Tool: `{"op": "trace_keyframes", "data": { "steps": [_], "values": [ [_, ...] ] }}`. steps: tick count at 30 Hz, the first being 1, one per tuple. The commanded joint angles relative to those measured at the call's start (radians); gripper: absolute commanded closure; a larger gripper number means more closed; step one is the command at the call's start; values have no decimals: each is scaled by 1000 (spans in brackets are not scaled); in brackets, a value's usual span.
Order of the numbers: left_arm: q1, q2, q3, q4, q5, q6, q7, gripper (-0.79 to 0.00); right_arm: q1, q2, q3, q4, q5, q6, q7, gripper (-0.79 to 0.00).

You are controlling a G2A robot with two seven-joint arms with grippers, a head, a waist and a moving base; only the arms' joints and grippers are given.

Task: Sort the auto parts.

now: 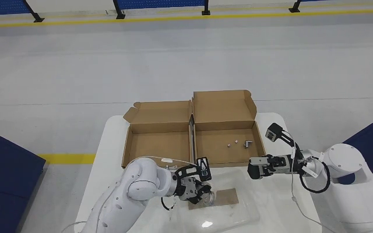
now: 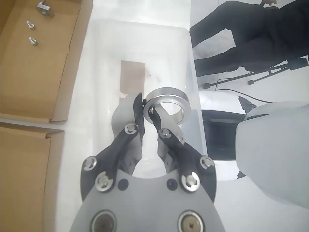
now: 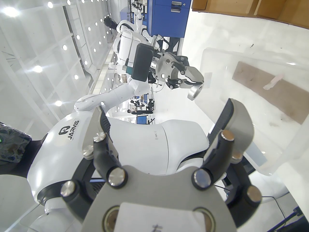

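My left gripper (image 2: 147,108) is shut on a silver metal ring (image 2: 179,115), one finger inside the ring and one outside its wall. It holds the ring above the near-left part of a clear plastic tray (image 2: 186,49). In the top view this gripper (image 1: 203,191) and the ring (image 1: 209,198) hang just in front of the cardboard boxes. My right gripper (image 3: 164,108) is open and holds nothing; it sits at the table's right side (image 1: 254,169), beside the right box. The right wrist view also shows the left gripper (image 3: 196,81) with the ring (image 3: 195,92).
Two open cardboard boxes stand at the back: the left box (image 1: 135,148) is bare, the right box (image 1: 204,152) holds a metal bracket (image 2: 44,8) and two small bolts (image 2: 31,24). A brown card (image 2: 132,76) lies in the tray, with a strip of pale tape on it.
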State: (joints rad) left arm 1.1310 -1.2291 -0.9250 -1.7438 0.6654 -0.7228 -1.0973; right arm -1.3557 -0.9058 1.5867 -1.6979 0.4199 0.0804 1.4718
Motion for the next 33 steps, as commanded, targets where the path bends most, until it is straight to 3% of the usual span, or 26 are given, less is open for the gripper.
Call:
{"op": "trace_keyframes", "data": {
  "steps": [1,4,6,11,15,19,28,31,33],
  "values": [
    [0,0,0,0,0,0,0,0,0,0,0,0,0,0,0,-785],
    [0,0,0,0,0,0,0,0,0,0,0,0,0,0,0,-785],
    [17,3,-37,23,-42,-3,98,0,0,0,0,0,0,0,0,-785],
    [69,27,-154,102,-159,-163,276,0,0,0,0,0,0,0,0,-785],
    [91,41,-200,159,-225,-289,374,0,0,0,0,0,0,0,0,-785],
    [96,51,-188,165,-264,-289,457,0,0,0,0,0,0,0,0,-785],
    [89,56,-187,170,-237,-289,451,0,0,0,0,0,0,0,0,-785],
    [94,60,-217,170,-196,-286,501,0,0,0,0,0,0,0,0,-785],
    [119,58,-225,150,-225,-289,620,0,0,0,0,0,0,0,0,-785]
  ]
}}
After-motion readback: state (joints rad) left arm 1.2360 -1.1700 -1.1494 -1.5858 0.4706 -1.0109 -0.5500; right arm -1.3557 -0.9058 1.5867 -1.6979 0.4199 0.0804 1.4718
